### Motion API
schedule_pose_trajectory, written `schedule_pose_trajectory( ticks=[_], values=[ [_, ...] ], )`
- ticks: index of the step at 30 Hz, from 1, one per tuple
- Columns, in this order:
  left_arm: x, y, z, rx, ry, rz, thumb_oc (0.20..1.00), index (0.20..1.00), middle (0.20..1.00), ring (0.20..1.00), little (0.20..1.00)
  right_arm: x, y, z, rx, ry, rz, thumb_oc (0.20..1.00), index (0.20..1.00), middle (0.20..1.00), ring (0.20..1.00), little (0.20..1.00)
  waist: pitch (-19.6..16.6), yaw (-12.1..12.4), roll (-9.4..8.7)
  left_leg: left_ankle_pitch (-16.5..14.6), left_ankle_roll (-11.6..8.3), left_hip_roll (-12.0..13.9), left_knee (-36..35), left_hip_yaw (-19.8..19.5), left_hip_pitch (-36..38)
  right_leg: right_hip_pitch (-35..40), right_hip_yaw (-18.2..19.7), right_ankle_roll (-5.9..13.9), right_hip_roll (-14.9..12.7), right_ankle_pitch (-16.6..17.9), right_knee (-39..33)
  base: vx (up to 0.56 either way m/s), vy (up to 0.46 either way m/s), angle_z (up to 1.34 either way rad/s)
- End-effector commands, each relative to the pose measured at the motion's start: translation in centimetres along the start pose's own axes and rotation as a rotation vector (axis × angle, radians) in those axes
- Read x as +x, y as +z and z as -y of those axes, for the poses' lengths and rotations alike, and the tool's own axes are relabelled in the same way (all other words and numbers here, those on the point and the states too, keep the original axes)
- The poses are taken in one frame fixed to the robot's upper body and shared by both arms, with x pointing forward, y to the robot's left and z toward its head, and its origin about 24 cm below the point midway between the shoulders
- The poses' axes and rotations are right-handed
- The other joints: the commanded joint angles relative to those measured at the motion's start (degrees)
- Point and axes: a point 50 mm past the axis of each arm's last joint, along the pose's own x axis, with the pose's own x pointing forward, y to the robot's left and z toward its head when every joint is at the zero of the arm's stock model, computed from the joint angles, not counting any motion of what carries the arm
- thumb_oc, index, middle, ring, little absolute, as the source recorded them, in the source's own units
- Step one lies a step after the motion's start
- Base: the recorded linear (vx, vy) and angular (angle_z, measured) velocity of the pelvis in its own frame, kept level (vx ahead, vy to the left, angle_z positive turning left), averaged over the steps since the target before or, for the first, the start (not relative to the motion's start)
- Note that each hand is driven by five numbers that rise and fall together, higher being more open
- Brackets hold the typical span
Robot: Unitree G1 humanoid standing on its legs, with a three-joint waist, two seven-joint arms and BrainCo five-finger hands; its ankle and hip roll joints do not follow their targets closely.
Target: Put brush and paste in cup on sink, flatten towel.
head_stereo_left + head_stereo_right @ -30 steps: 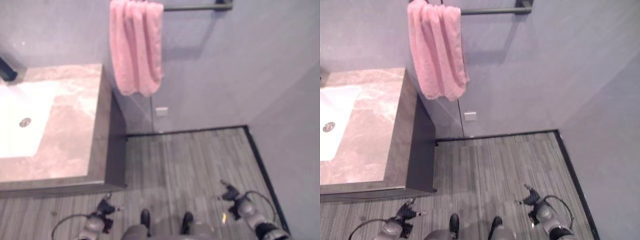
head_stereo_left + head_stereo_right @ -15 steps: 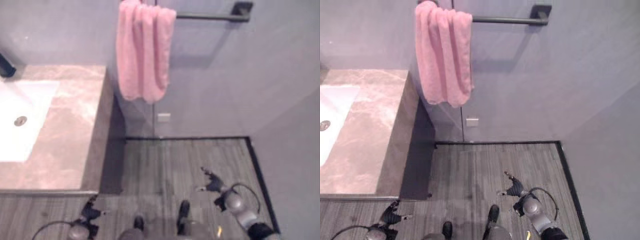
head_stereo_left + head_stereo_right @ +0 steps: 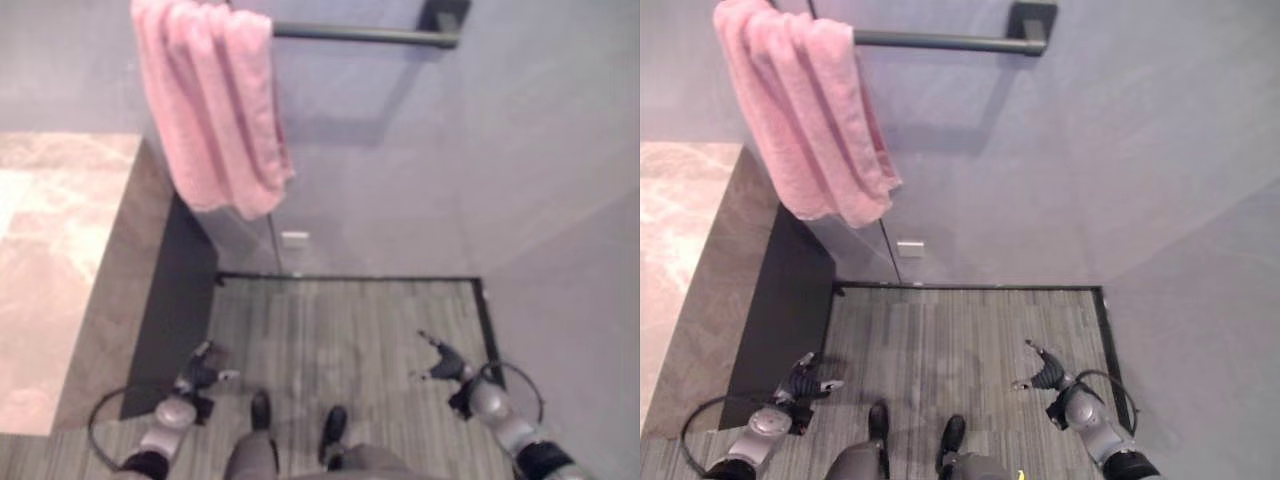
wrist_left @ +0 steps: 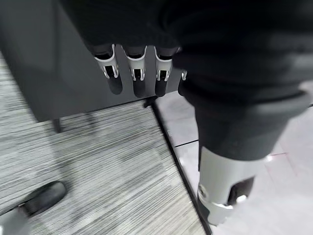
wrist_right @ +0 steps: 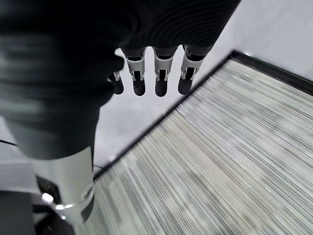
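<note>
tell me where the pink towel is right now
The pink towel hangs bunched over the left end of the dark wall rail, in the upper left of the eye views, just above the counter's right edge.

The pink towel (image 3: pixel 805 120) was soft, fluffy cloth. The bar (image 3: pixel 940 41) looked like dark matt metal. The counter (image 3: pixel 60 270) was smooth stone. The floor (image 3: pixel 960 345) looked like striped grey wood.

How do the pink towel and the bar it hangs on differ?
The towel is pink, soft and bunched in folds; the bar is dark, thin and straight. The towel hangs downward at the bar's left end, while the bar runs level along the wall to a square mount. Both sit against the grey wall, above the floor.
</note>
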Motion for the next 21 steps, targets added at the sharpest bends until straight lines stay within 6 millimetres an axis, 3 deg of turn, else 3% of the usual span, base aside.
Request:
schedule_pose_trajectory(
  ticks=[1, 4, 8, 11, 13, 14, 16, 18, 21],
  values=[
    [-0.4, -0.9, -1.0, 0.033, 0.023, -0.014, 1.000, 1.000, 1.000, 1.000, 1.000, 0.0, 0.6, 1.0, -0.041, -0.030, 0.045, 1.000, 1.000, 1.000, 1.000, 1.000, 0.0, 1.7, 1.37, 2.8, 0.64, -1.4, -2.2, 0.4, 6.0, -0.6, 2.4, 6.86, -2.8, -2.7, 6.3, 0.32, 0.364, -0.48],
    [-0.7, -0.4, -1.1, 0.052, 0.008, 0.029, 1.000, 1.000, 1.000, 1.000, 1.000, 0.1, -0.7, -0.2, 0.045, -0.033, -0.041, 1.000, 1.000, 1.000, 1.000, 1.000, -0.6, 1.6, 1.58, -1.7, 3.41, -3.9, 2.4, -0.6, 7.1, 1.8, 4.8, 8.49, -5.8, -1.6, 9.2, 0.29, 0.411, -0.17],
    [-1.2, 0.1, -1.4, 0.076, -0.007, 0.072, 1.000, 1.000, 1.000, 1.000, 1.000, 0.3, -0.6, -0.4, 0.092, -0.053, -0.047, 1.000, 1.000, 1.000, 1.000, 1.000, -0.2, 1.7, 2.21, -3.9, 5.30, -4.9, 4.0, 0.4, 8.3, 0.6, 6.2, 9.59, -7.6, 0.9, 14.0, 0.14, 0.308, -0.09],
    [-2.2, 0.5, -2.3, 0.118, -0.020, 0.130, 1.000, 1.000, 1.000, 1.000, 1.000, 0.6, 1.6, -0.4, 0.112, -0.052, 0.044, 1.000, 1.000, 1.000, 1.000, 1.000, 1.7, 1.8, 3.59, -5.3, 7.77, -5.8, 3.1, 1.4, 12.0, -5.1, 4.9, 10.78, -10.9, 7.2, 29.2, 0.12, 0.367, -0.03],
    [-2.2, 0.5, -2.4, 0.118, -0.020, 0.129, 1.000, 1.000, 1.000, 1.000, 1.000, 0.6, 1.6, -0.4, 0.112, -0.051, 0.044, 1.000, 1.000, 1.000, 1.000, 1.000, 1.8, 1.9, 3.46, -5.3, 7.81, -6.0, 3.0, 1.5, 12.2, -5.3, 5.1, 10.82, -11.0, 7.0, 29.6, 0.06, 0.147, -0.21],
    [-2.6, 0.2, -2.4, 0.134, -0.030, 0.130, 1.000, 1.000, 1.000, 1.000, 1.000, 0.7, 3.5, 0.0, 0.120, -0.050, 0.134, 1.000, 1.000, 1.000, 1.000, 1.000, 2.6, 2.4, 3.76, -6.1, 8.06, -5.7, 2.8, 2.5, 13.9, -5.9, 2.2, 11.48, -11.7, 6.4, 31.3, 0.11, 0.139, -0.09],
    [-2.8, 0.0, -2.6, 0.149, -0.032, 0.124, 1.000, 1.000, 1.000, 1.000, 1.000, 0.4, 5.3, 0.4, 0.145, -0.049, 0.224, 1.000, 1.000, 1.000, 1.000, 1.000, 2.9, 2.2, 3.78, -5.7, 7.94, -5.4, 2.3, 2.3, 14.7, -7.0, 4.0, 11.12, -9.5, 5.0, 27.4, 0.13, 0.103, -0.15],
    [-2.8, -0.1, -2.6, 0.152, -0.031, 0.122, 1.000, 1.000, 1.000, 1.000, 1.000, 0.4, 6.7, 0.6, 0.125, -0.048, 0.281, 1.000, 1.000, 1.000, 1.000, 1.000, 2.9, 3.0, 4.08, -5.9, 7.51, -4.3, 1.7, 2.8, 15.2, -6.0, 2.0, 11.42, -10.8, 5.3, 19.7, 0.12, -0.016, -0.36],
    [-2.6, 0.2, -2.9, 0.148, -0.010, 0.135, 1.000, 1.000, 1.000, 1.000, 1.000, 0.2, 8.4, 1.0, 0.132, -0.045, 0.357, 1.000, 1.000, 1.000, 1.000, 1.000, 3.0, 3.4, 3.69, -6.2, 6.36, -3.0, 1.5, 2.3, 15.2, -6.1, 4.9, 12.61, -11.5, 9.9, 8.3, 0.13, -0.118, -0.28]
  ],
)
